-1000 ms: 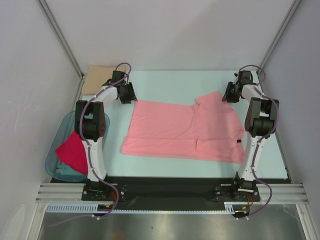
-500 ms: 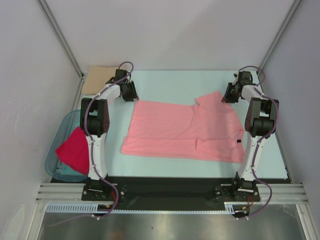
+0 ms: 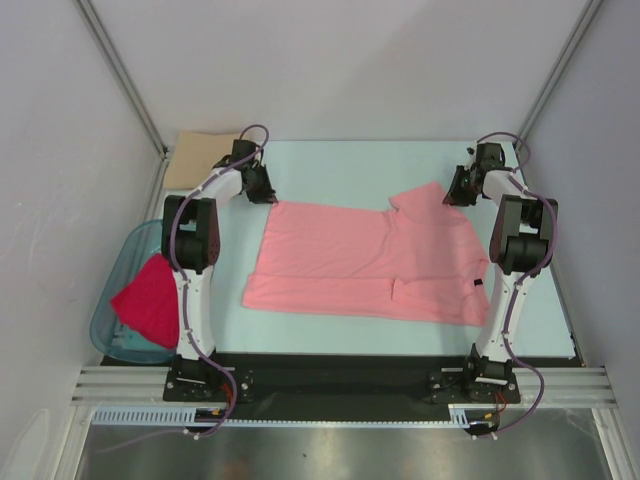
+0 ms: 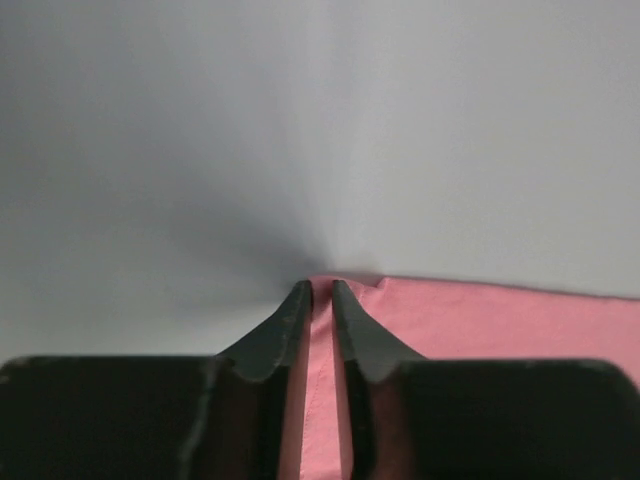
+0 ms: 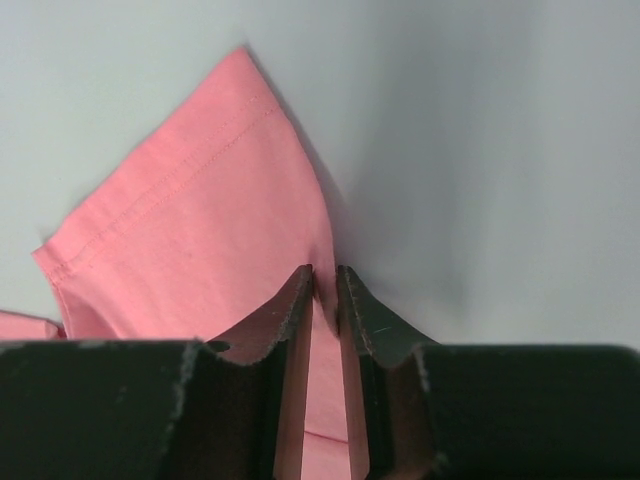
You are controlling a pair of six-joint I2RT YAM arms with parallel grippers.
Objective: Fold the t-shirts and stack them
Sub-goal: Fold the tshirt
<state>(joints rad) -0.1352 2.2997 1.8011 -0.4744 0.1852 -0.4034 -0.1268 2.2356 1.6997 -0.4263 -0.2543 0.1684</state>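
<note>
A salmon-pink t-shirt (image 3: 360, 258) lies spread on the pale table, with a small dark label (image 3: 479, 286) near its right edge. My left gripper (image 3: 264, 192) is shut on the shirt's far left corner (image 4: 322, 320). My right gripper (image 3: 452, 191) is shut on the shirt's far right sleeve edge (image 5: 326, 330), with the sleeve (image 5: 190, 230) spread to the left of the fingers. A tan folded shirt (image 3: 196, 158) lies at the far left corner. A crimson-pink shirt (image 3: 147, 302) hangs over the teal tub.
A translucent teal plastic tub (image 3: 118, 300) stands at the left table edge beside the left arm. Grey walls close in the table at the back and both sides. A black strip runs along the near edge.
My left gripper has moved a little toward the shirt's far left corner and now grips it. The right arm and the shirt have not moved.
</note>
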